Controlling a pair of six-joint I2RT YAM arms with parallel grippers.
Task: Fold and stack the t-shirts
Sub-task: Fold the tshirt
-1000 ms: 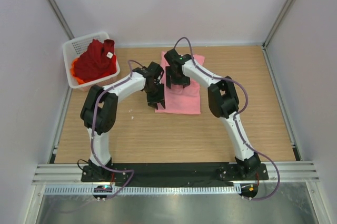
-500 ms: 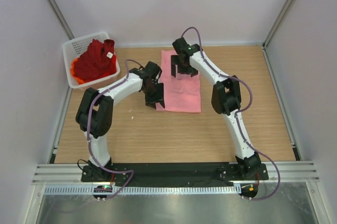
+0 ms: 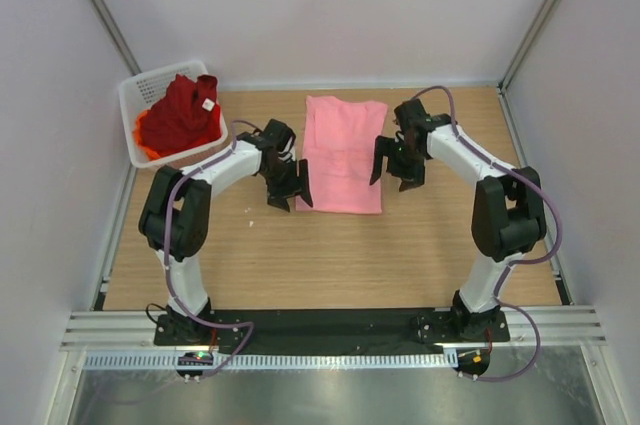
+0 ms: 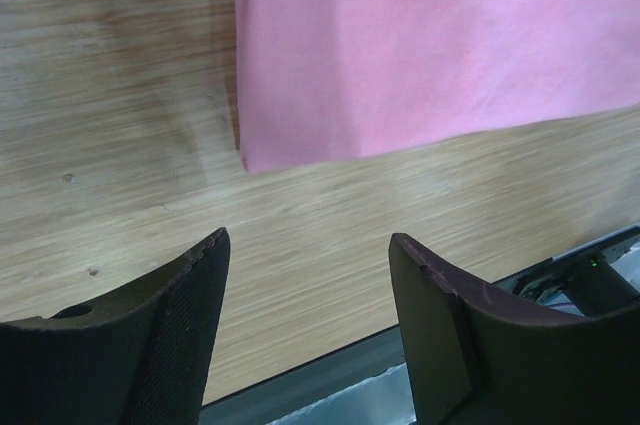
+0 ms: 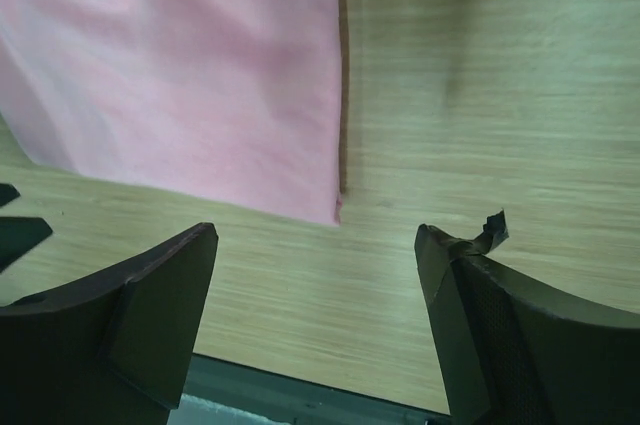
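A light pink t-shirt (image 3: pixel 343 153) lies folded in a flat rectangle on the wooden table; its near left corner (image 4: pixel 400 55) shows in the left wrist view, its near right corner (image 5: pixel 180 75) in the right wrist view. A dark red t-shirt (image 3: pixel 183 113) with a small white tag is heaped in the basket over an orange t-shirt (image 3: pixel 143 137). My left gripper (image 3: pixel 284 188) hangs open beside the pink shirt's left edge (image 4: pixel 308 243), holding nothing. My right gripper (image 3: pixel 392 167) hangs open just off its right edge (image 5: pixel 315 235), also holding nothing.
A white mesh basket (image 3: pixel 140 93) stands at the back left corner against the wall. Grey walls close in the table on three sides. Bare wood (image 3: pixel 330 255) stretches between the pink shirt and the arm bases.
Both grippers let go of the pink shirt and drew off sideways: the right from above its far end to its right edge, the left slightly leftward while opening wider. The shirt lies flatter.
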